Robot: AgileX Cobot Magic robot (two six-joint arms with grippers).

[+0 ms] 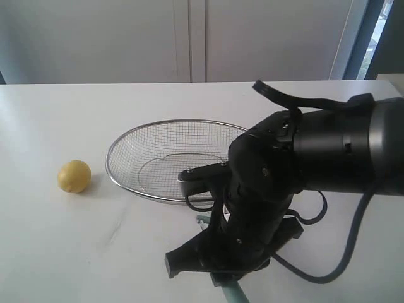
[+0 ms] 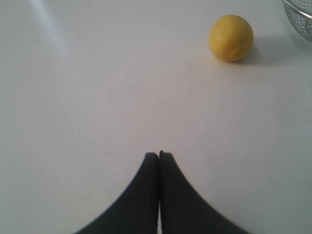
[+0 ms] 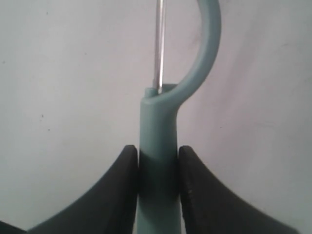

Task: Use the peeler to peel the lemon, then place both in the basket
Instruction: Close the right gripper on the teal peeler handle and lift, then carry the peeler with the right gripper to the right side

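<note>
Right pincer (image 3: 158, 158): clamped on the handle of the slim teal-green plastic peeler (image 3: 157, 122)
Left pincer (image 2: 159, 157): closed, empty
Small round yellow lemon (image 1: 74, 176): on the white desk (image 1: 50, 113), beside the silver wire-mesh oval basket (image 1: 126, 142)
Advice: hold the handle square and lift straight

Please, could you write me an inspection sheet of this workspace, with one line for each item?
Surface: white table, bare where it shows.
Job's things: lemon whole, on the table left of the basket, apart from it; the basket's visible part holds nothing; peeler gripped by its teal handle.
Clutter: nothing seen.
Grippers: left gripper shut, empty, over bare table; right gripper shut on the peeler.
Cables: black cable hangs in a loop beside the right gripper.
Surroundings: white cabinet doors behind the table; dark frame, perhaps a window, far right.
</note>
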